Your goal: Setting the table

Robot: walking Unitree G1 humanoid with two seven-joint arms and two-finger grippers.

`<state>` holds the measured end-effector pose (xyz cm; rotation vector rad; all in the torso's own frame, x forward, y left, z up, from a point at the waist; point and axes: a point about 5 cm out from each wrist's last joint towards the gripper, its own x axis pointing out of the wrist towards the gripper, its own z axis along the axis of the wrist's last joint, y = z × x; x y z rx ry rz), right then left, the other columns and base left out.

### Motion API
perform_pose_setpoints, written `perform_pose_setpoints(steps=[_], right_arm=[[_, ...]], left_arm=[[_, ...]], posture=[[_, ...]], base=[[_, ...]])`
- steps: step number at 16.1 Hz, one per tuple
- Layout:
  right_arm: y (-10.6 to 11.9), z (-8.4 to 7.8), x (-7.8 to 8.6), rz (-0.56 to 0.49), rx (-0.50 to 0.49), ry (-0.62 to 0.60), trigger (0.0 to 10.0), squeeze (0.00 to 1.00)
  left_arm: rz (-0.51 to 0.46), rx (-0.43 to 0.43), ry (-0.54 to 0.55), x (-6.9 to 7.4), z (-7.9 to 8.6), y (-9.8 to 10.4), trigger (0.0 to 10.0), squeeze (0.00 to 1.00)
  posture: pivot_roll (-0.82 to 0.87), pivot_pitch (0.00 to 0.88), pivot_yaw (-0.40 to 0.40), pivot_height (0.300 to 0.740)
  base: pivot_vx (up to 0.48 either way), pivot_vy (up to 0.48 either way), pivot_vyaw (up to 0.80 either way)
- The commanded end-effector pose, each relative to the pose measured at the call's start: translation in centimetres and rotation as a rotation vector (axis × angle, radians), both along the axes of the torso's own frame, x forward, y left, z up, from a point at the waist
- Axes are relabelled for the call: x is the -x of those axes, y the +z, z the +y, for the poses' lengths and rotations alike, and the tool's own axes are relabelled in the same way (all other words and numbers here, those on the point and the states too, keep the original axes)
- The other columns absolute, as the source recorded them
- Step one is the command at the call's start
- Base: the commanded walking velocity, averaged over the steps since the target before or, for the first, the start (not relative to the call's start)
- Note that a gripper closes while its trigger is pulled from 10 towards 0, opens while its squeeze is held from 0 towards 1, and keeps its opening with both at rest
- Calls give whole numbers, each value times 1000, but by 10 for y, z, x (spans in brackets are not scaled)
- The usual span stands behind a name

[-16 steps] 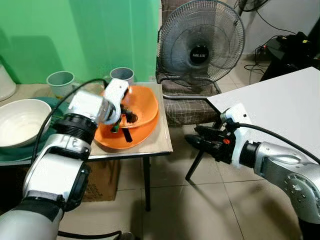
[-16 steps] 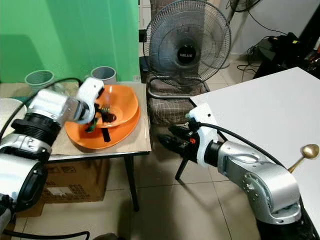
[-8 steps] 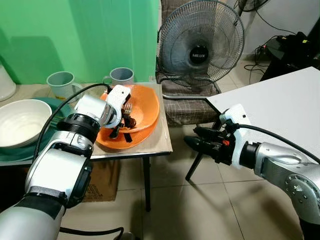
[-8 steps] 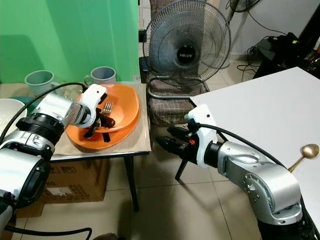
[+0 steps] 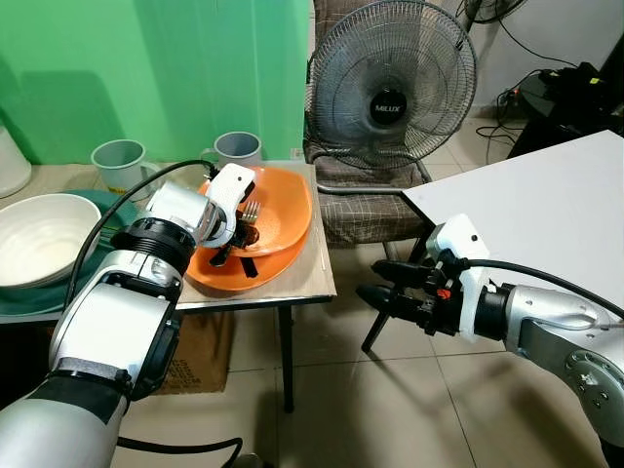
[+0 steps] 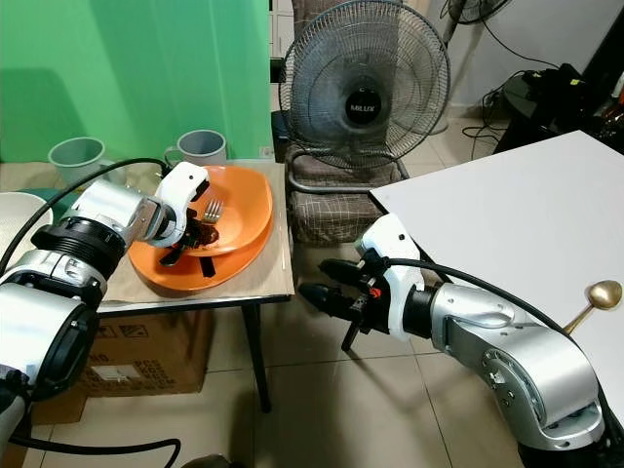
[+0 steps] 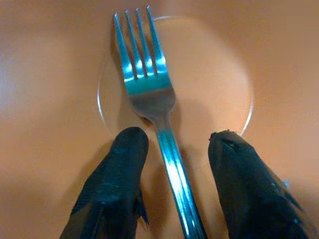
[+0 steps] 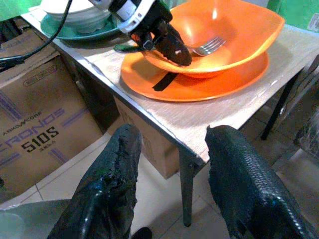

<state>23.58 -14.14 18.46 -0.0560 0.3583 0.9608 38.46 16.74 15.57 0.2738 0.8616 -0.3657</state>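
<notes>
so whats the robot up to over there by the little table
It is reaching its left gripper into the orange bowl on the small side table, jaws open on either side of the handle of a fork lying in the bowl, not yet closed on it. The bowl sits on an orange plate. The right gripper hangs open in the air past the table's edge, holding nothing.

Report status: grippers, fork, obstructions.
Left gripper open, straddling steel fork in orange bowl. Right gripper open, idle above floor. Nothing blocking.
</notes>
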Motion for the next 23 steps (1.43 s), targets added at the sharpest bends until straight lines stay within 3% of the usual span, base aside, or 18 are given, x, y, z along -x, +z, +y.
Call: perform_pose_setpoints(steps=[1, 17, 19, 23], right_arm=[[2, 0, 1, -17, 5, 14, 10000, 0], [-1, 1, 0, -28, 17, 24, 10000, 0], [0, 1, -1, -31, 16, 20, 10000, 0], [6, -3, -5, -59, -6, -38, 10000, 0]], left_arm=[[-4, -20, -13, -2, -1, 4, 0, 0], [-44, -22, 6, -6, 9, 12, 0, 0], [-96, 5, 16, -9, 11, 20, 0, 0], [-344, 145, -14, -21, 11, 68, 0, 0]], posture=[[-53, 0, -19, 740], [-48, 0, -23, 740], [-48, 2, -23, 740], [-49, 4, -24, 740]], base=[[0, 0, 0], [0, 0, 0], [0, 0, 0], [0, 0, 0]])
